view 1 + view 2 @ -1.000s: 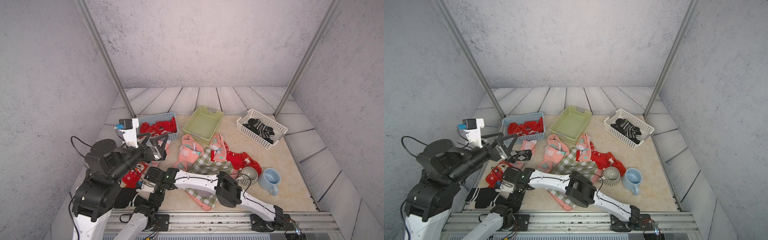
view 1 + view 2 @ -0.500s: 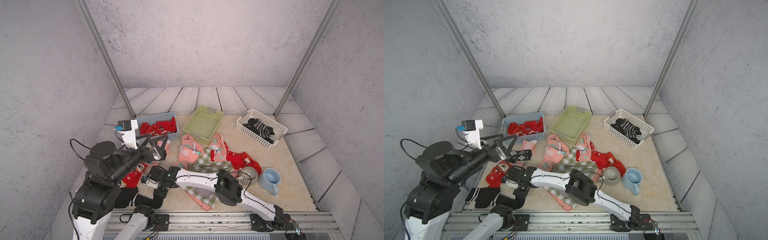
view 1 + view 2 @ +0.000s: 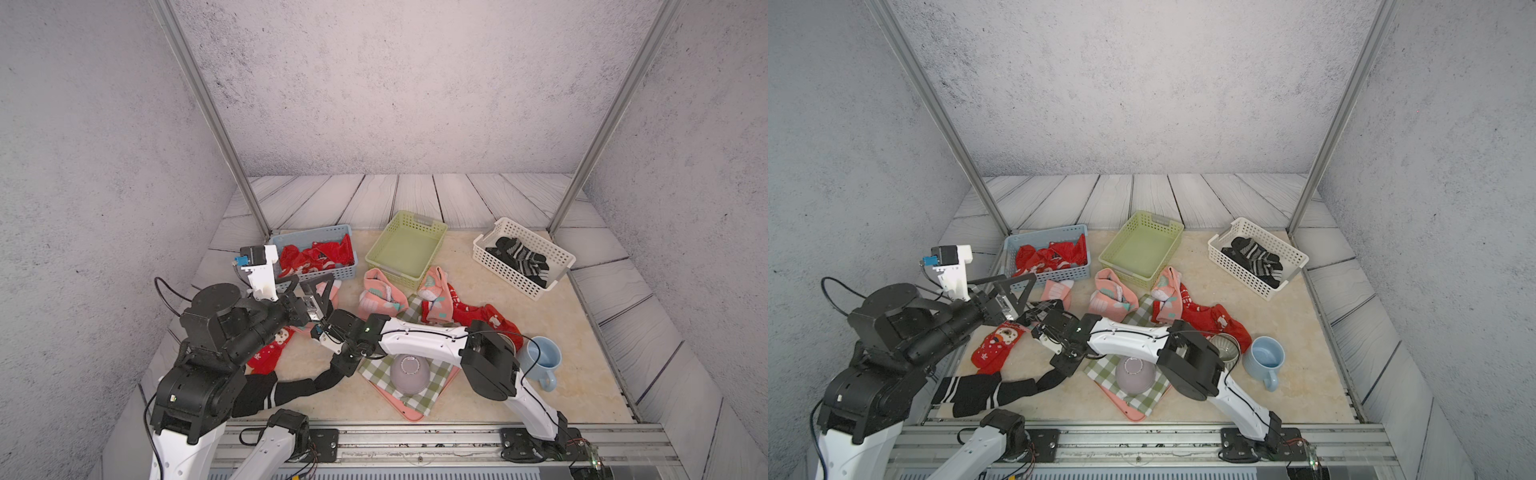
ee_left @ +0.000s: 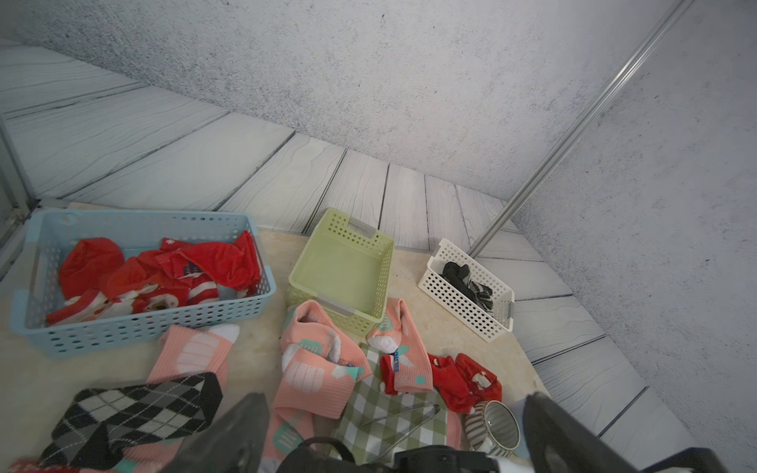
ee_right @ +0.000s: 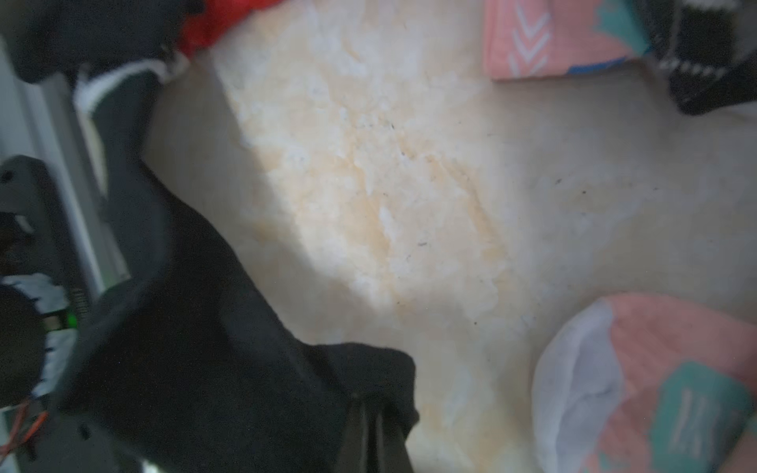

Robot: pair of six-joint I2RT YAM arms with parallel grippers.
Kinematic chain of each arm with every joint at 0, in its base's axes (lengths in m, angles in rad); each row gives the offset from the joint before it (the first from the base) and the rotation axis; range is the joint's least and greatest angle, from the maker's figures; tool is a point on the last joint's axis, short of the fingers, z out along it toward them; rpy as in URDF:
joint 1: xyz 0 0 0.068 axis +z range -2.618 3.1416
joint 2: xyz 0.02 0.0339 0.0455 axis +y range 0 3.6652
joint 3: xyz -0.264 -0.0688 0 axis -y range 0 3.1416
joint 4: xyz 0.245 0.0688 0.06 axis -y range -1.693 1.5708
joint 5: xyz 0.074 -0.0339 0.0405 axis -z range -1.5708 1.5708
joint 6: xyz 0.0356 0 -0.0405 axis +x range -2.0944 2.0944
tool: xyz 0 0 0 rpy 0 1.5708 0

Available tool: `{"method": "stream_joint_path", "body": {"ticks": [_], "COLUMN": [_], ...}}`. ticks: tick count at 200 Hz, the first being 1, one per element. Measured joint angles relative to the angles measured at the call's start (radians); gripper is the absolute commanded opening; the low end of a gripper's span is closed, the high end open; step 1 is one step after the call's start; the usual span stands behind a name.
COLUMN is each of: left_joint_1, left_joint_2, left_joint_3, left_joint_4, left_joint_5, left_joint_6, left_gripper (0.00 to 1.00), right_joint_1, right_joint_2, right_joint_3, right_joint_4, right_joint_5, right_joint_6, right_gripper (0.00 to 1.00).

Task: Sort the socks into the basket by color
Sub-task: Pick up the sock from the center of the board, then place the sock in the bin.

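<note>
My right gripper (image 3: 343, 368) (image 5: 368, 409) is shut on one end of a black sock with white stripes (image 3: 286, 392) (image 3: 1000, 392) (image 5: 196, 327), which trails toward the front left. Above the left side, my left gripper (image 3: 313, 291) (image 4: 393, 430) hangs open and holds nothing. A blue basket (image 3: 332, 272) contains red socks (image 3: 316, 255). The green basket (image 3: 419, 220) is empty. In the white basket (image 3: 507, 274) lie black-grey socks (image 3: 519, 255). Loose on the table are pink socks (image 3: 378, 293), red socks (image 3: 478, 316), a red printed sock (image 3: 994, 347) and an argyle sock (image 4: 135, 413).
A green-and-white checked cloth (image 3: 434, 388) covers a pink tray (image 3: 409, 413), with an upturned grey bowl (image 3: 409, 372) on it and metal tongs (image 4: 405, 417). A striped cup (image 3: 1225, 347) and a blue mug (image 3: 540, 359) stand at the right. Walls and frame posts enclose the table.
My right gripper has shut on the black sock's end and drawn it a little to the right and up. The left arm has barely moved.
</note>
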State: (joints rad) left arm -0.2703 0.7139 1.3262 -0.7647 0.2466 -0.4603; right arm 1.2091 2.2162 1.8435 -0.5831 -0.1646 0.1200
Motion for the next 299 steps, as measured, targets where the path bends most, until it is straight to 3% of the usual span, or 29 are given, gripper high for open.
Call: {"method": "stream_joint_path", "body": {"ticks": [69,176,251,299], "left_joint_1": [0.0,0.0,0.0,0.0], "left_joint_2": [-0.034,-0.034,0.018,0.051], "left_joint_3": [-0.052,-0.154,-0.212,-0.272], "left_joint_4": [-0.052,-0.066,-0.073,-0.064], "left_joint_5": [-0.124,-0.258,-0.28,-0.242], "left_joint_6": [-0.001,-0.03,0.005,0.027], "left_gripper": [1.0,1.0,1.0,0.96], "right_joint_1": [-0.052,-0.109,-0.326,-0.539], "right_joint_2": [-0.29,-0.415,-0.553,-0.586], "right_joint_3": [-0.186,-0.227,-0.076,0.006], "right_joint_4": [0.114,0.102,0.06,0.057], "right_joint_5": [-0.024,-0.012,-0.004,0.071], "right_joint_6": [0.053,0.052,0.051,0.044], "right_gripper": [0.0,0.0,0.0,0.0]}}
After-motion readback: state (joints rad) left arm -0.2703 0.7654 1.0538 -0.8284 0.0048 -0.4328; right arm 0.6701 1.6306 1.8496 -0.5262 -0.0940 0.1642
